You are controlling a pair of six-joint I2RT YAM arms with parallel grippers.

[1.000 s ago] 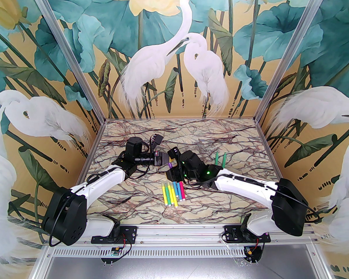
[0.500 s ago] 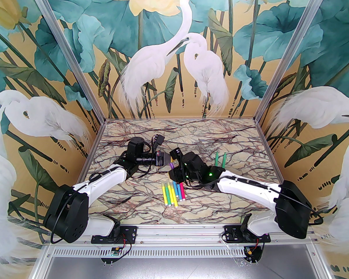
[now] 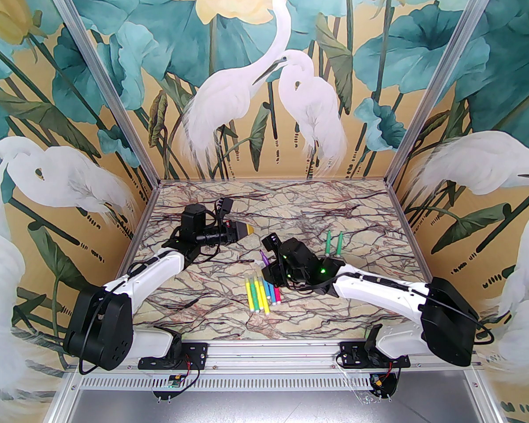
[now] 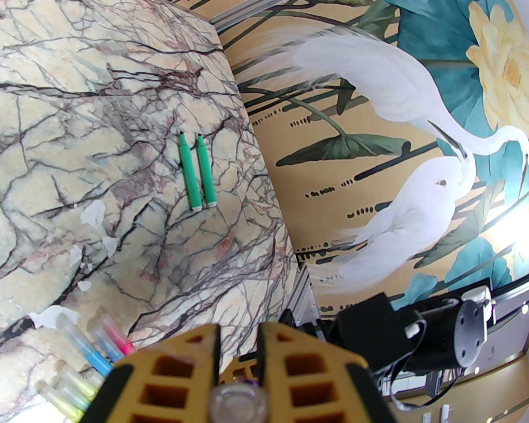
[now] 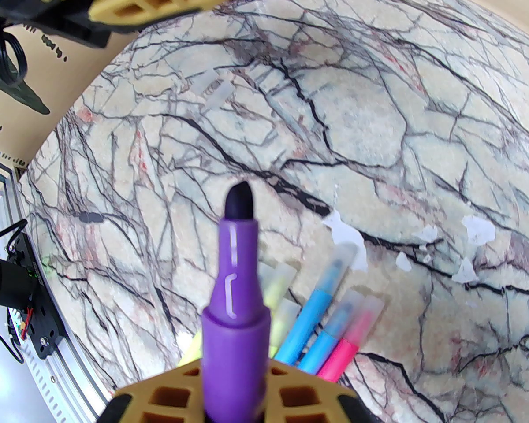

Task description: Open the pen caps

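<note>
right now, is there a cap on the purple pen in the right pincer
No, the purple pen gripped in the right pincer shows its dark tip bare, with no cap over it.

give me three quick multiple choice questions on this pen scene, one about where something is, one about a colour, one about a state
1. Where do the two green pens lie?
A. standing in a cup
B. side by side on the table, apart from the capped pens
C. in the left jaws

2. What colour is the pen held in the right jaws?
A. purple
B. pink
C. yellow

3. How is that pen's tip?
A. under a clear cap
B. snapped off
C. bare

Answers:
1 B: the pair lies by itself on the marble, well away from the capped pens.
2 A: the purple pen sticks out from between the right jaws.
3 C: its dark tip shows with nothing over it.
</note>
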